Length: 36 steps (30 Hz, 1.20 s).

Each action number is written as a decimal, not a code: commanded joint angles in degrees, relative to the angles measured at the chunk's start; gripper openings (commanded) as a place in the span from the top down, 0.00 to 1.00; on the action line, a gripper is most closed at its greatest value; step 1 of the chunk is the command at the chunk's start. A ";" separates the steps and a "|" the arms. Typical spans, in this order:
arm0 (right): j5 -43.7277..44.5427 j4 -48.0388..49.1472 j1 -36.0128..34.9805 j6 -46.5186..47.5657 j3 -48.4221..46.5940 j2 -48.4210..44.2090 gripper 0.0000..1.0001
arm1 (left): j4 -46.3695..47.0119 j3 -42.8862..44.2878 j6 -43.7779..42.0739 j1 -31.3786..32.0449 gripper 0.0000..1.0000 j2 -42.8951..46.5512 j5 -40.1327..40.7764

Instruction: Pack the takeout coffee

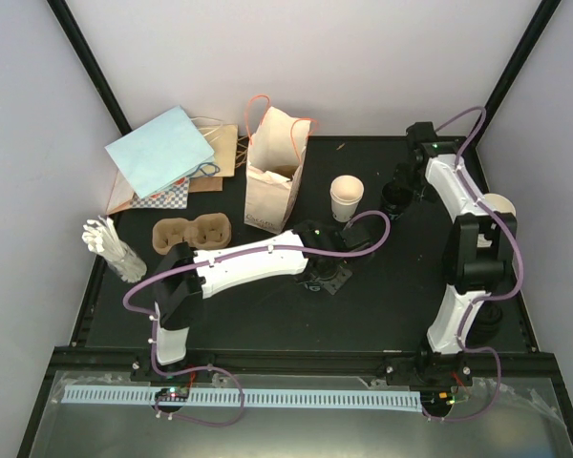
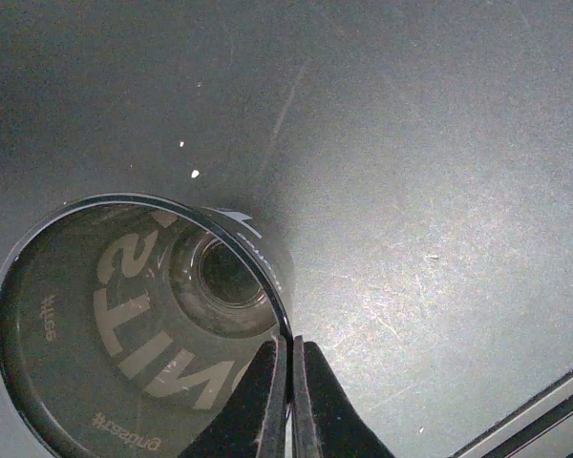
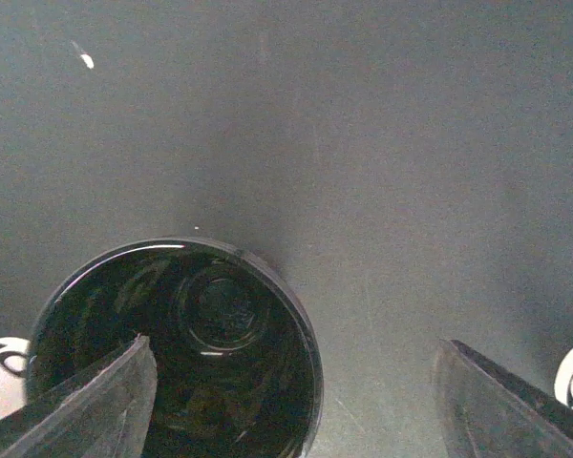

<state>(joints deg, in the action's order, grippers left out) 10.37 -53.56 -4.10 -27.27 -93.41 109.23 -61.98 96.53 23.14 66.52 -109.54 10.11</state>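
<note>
Packing is at an early stage: the cup (image 1: 346, 197) stands lidless just right of the bag (image 1: 272, 181), not yet in the tray (image 1: 191, 234). The left claw (image 2: 288, 351) pinches a dark see-through cup by its rim, and the right claw (image 3: 291, 391) gapes wide over a second dark cup on the surface (image 3: 382, 143).

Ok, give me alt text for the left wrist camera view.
The left gripper, fingers shut, pinches the rim of a dark see-through cup seen against the dark table. Pale lettering shows on the cup, and the table's edge crosses the bottom right corner.
</note>
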 commanded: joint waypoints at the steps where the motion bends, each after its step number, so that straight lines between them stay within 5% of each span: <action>1: 0.86 -1.93 0.08 0.75 -2.34 -4.55 0.14 | 1.50 0.19 0.36 0.61 0.98 -1.11 0.80; 4: 0.33 -2.18 -0.20 1.13 -2.02 -6.63 0.00 | 1.72 0.09 0.39 0.71 0.99 -1.36 0.72; 18: -2.32 -4.14 -3.37 3.45 -1.89 -17.08 0.00 | 2.65 -0.63 0.85 1.04 0.98 -2.22 0.44; 36: -6.33 -8.57 -4.24 4.85 3.93 -30.42 0.00 | 2.58 0.77 1.28 1.24 0.64 0.73 1.08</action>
<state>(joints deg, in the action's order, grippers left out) 5.69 -59.79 -7.88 -23.49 -91.37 83.18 -59.88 95.53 24.21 67.26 -111.11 10.11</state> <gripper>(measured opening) 0.999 0.346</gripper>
